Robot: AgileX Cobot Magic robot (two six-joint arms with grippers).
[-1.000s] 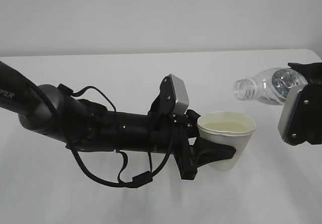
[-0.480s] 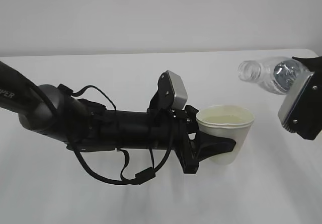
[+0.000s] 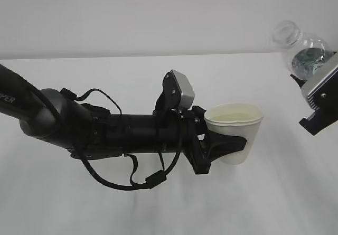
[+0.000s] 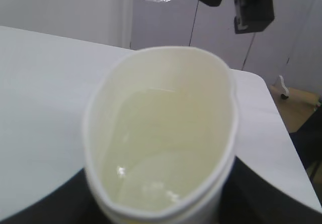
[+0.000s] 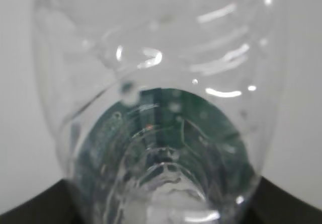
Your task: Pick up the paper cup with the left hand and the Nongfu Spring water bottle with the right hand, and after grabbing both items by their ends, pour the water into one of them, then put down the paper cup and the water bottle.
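From the exterior view, your left claw (image 3: 224,149) grips the paper cup (image 3: 235,133) low on its wall, above the worktop (image 3: 158,208); your right claw (image 3: 317,95) holds the Nongfu Spring water bottle (image 3: 298,50) mouth up, well apart from the cup. Left wrist view: cup (image 4: 161,138) holds water and its rim is squeezed oval, so it's soft and spill-prone; squeeze no harder. Right wrist view: bottle (image 5: 161,108) clamped near its base, thin ribbed plastic, looks nearly empty, light, slick. Keep that low hold.
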